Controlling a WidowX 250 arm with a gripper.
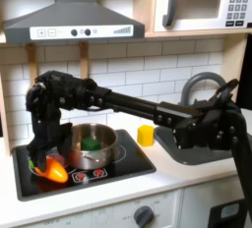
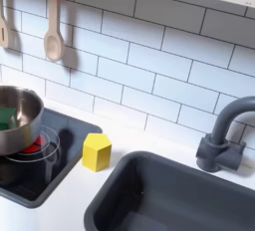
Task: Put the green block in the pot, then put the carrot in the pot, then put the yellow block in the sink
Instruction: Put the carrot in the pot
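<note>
sink cropped, tool obscuring carrot

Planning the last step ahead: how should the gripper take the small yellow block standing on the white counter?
Come straight down from above and close across a flat side and the opposite upright edge of the small yellow block. It stands upright and alone on the white counter between the black stovetop and the dark grey sink, so nothing crowds its sides.

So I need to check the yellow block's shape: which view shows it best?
The second exterior view: the yellow block sits close and sharp, between stovetop and sink. In the first exterior view it looks small and blurry.
</note>
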